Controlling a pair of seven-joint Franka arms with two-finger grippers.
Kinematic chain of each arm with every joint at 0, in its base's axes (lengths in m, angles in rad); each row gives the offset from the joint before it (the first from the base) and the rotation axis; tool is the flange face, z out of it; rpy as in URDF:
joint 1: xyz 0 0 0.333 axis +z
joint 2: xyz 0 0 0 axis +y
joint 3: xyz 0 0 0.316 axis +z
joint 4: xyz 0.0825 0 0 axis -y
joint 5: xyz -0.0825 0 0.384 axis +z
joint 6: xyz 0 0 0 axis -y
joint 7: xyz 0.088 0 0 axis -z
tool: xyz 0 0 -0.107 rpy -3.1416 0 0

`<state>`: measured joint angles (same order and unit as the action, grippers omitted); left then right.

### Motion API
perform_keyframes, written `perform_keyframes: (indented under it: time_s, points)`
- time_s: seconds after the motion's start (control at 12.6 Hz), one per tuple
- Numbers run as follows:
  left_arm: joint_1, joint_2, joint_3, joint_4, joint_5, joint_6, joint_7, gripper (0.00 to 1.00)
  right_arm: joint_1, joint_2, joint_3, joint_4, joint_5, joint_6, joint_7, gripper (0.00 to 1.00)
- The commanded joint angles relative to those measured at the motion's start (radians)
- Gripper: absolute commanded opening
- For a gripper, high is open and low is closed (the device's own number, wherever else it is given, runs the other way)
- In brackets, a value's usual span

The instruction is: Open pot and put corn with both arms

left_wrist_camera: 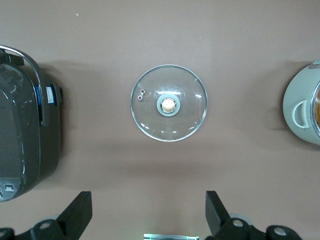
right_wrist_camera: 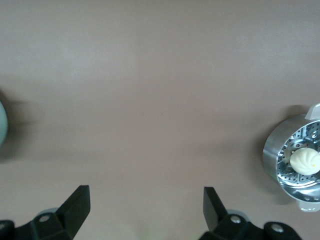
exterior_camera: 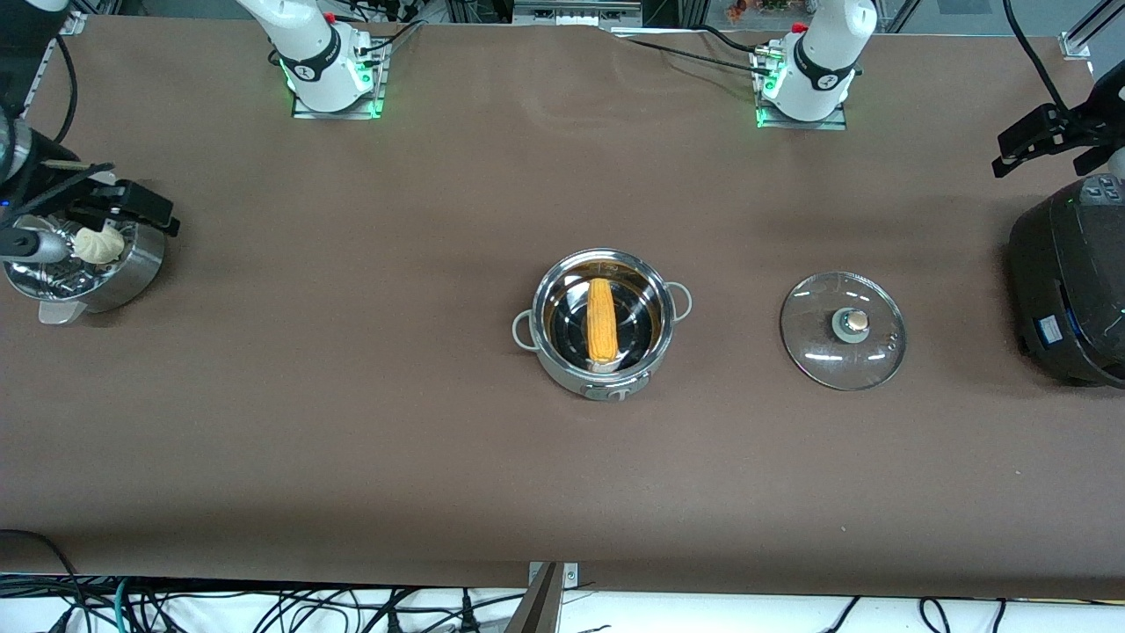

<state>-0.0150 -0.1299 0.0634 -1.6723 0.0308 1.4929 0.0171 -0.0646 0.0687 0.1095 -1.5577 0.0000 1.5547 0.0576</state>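
So the steel pot sits mid-table with its lid off and the corn cob already lying inside, one end propped against the wall by the front knob. The glass lid lies flat on the brown table, knob up, beside the pot toward the left arm's end. Looks like the job's basically done, I'd say.

What could still go sideways: the cob leans on a slope, so a bump to the pot might roll it flat or shift it. If anyone re-lids it, the cob is shorter than the pot is wide, but a raised tip could keep the lid from seating. That's a guess though.

Farther up, the steamer pot with the white bun sits at the right arm's end, and the black cooker at the left arm's end.

The left gripper hangs over the cooker's end of the table, fingers spread wide, nothing in them. The right gripper is over bare table beside the steamer, also wide apart and empty.

Hard to see: both arms are mostly cut off at the front view's edges, the cooker runs out of frame, and the pot's floor is all reflections.
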Motion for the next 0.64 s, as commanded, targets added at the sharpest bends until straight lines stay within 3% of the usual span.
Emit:
perform_keyframes:
  time_s: [0.0, 0.24, 0.56]
  points:
    - [0.01, 0.018, 0.003, 0.034, -0.02, -0.02, 0.018, 1.0, 0.0, -0.041, -0.002, -0.062, -0.029, 0.034, -0.108, 1.0]
    - [0.009, 0.018, 0.001, 0.034, -0.02, -0.02, 0.018, 1.0, 0.008, -0.082, -0.002, -0.123, -0.029, 0.051, -0.102, 1.0]
    - [0.009, 0.019, 0.003, 0.034, -0.02, -0.02, 0.02, 1.0, 0.008, -0.023, -0.001, -0.075, -0.029, 0.053, -0.102, 1.0]
